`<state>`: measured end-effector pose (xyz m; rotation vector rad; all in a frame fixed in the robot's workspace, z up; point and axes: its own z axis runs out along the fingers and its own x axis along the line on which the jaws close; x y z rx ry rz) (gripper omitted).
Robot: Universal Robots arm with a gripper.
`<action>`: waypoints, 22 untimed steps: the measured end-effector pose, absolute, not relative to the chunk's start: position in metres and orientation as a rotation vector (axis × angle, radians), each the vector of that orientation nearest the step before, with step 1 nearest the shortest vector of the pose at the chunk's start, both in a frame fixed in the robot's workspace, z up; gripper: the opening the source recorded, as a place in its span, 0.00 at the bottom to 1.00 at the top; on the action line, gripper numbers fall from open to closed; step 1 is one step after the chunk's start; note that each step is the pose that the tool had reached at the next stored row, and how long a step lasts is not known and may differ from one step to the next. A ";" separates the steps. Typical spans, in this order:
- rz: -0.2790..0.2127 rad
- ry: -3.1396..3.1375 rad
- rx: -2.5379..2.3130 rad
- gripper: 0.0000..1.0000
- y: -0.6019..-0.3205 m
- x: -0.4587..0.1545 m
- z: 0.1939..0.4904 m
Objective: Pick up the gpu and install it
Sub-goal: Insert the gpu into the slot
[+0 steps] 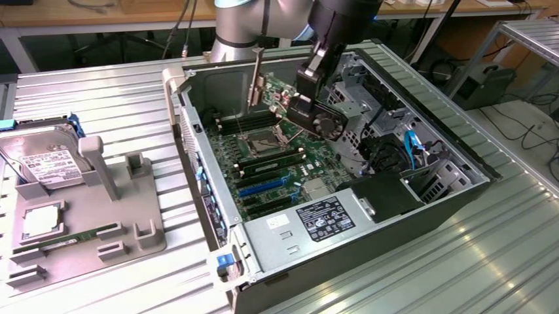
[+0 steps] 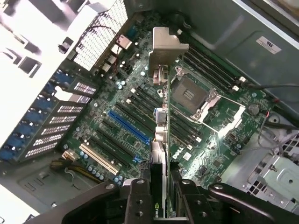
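A ribbed metal workbench (image 1: 114, 98) carries an open computer case (image 1: 349, 261) lying on its side, motherboard (image 2: 219, 140) facing up. On the exterior view's left, well apart from the case, a grey fixture tray (image 1: 131, 229) holds a hard drive (image 1: 48, 163) and a slim memory stick (image 1: 78, 237).

The gripper (image 2: 161, 186) hangs over the middle of the motherboard with its fingers (image 2: 140, 200) closed narrowly on the gpu (image 2: 161, 140), pinching the card on edge. In the exterior view the gpu (image 1: 281, 91) is clear of the board, above the region between the CPU socket (image 1: 262, 140) and the drive cage. Its silver bracket (image 2: 168, 42) points toward the rear-panel end of the case. It is not seated in any slot.

The main risk, as I judge it, is alignment. The blue expansion slot (image 2: 130, 127) lies off to one side of the card's line rather than directly beneath it. A descent from this pose would therefore land the connector edge on neighbouring slots or small components.

The bracket could also catch on the slotted rear panel (image 2: 56, 121) and lever the card sideways. The grip sits near the middle of the card's length, so any such contact could twist the card between the fingers. Pressing down while it is tilted could strain the slot or the board.
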<state>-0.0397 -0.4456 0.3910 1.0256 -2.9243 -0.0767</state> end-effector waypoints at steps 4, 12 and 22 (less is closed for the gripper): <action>-0.074 -2.886 1.136 0.26 -0.446 -0.040 0.391; -0.098 -2.797 1.357 0.26 -0.446 -0.040 0.390; -0.099 -2.664 1.600 0.26 -0.446 -0.040 0.389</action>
